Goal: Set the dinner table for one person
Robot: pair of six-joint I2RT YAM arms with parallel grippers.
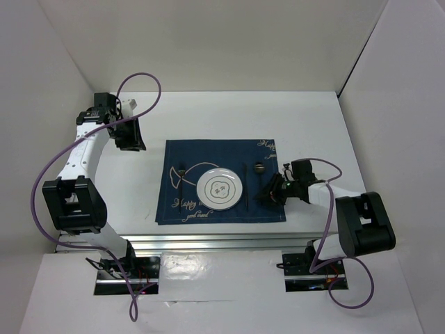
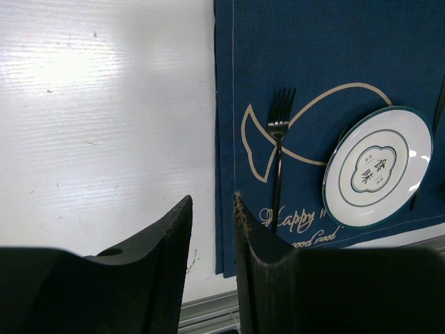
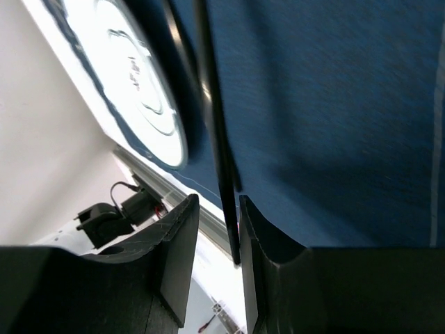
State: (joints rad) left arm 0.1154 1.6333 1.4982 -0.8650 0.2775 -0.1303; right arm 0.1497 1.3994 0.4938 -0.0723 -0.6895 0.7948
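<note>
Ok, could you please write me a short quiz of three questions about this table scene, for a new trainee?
1. True or false: in the top view, the thin black metal fork lies on the navy fish-print cloth placemat, left of the round white ceramic plate.
2. Choose one: the right gripper holds its jaws over A. the right part of the placemat; B. the plate; C. the fork.
3. Fill in: the left gripper hangs over the large plain white ____, outside the placemat.

Key: 1 true. 2 A. 3 tabletop.
</note>
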